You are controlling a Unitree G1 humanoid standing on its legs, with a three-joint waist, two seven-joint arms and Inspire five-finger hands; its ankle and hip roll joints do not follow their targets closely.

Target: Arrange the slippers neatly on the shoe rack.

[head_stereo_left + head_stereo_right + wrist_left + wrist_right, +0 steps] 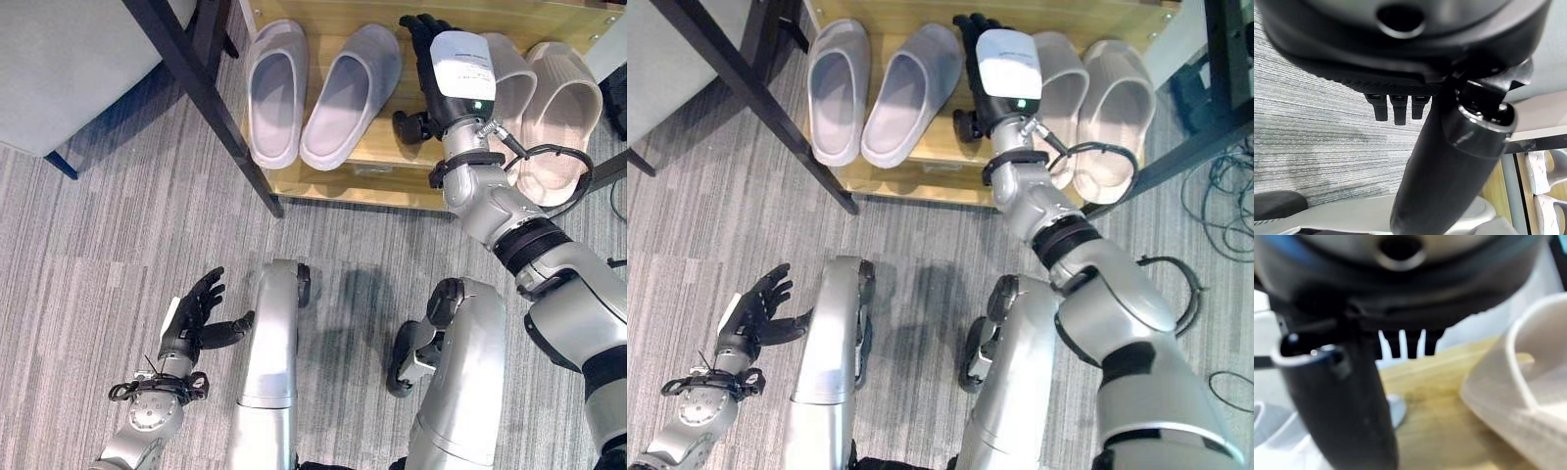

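- The carpet (pixel 88 255) runs grey and striped across the near half of the scene, and no slipper lies on any part of it that shows.
- Up at the far side sits the rack (pixel 382 181), a low wooden shelf; a dark leg (pixel 201 93) of some furniture slants across its left end.
- All four slippers are on the rack: the grey pair (pixel 323 93) to the left, toes pointing away, the two leaning in so their near ends almost meet.
- On the right, the beige pair (pixel 549 108), side by side, the left one partly behind the robot's forearm.
- The right hand (pixel 423 39) is out over the rack, between the two pairs; its fingers reach straight out over the wood with nothing in them, and the right wrist view shows fingers over bare shelf, a beige slipper just beside.
- The left hand (pixel 201 313) hangs low over the carpet at the near left, well apart from the rack, fingers loosely spread, palm empty.
- Where are we? I'd call it nearly done: every slipper seen is shelved and paired.
- What's left looks like tidying: the grey pair sit at a slight angle to each other, and a nudge would square them up. Then the right arm can come away.
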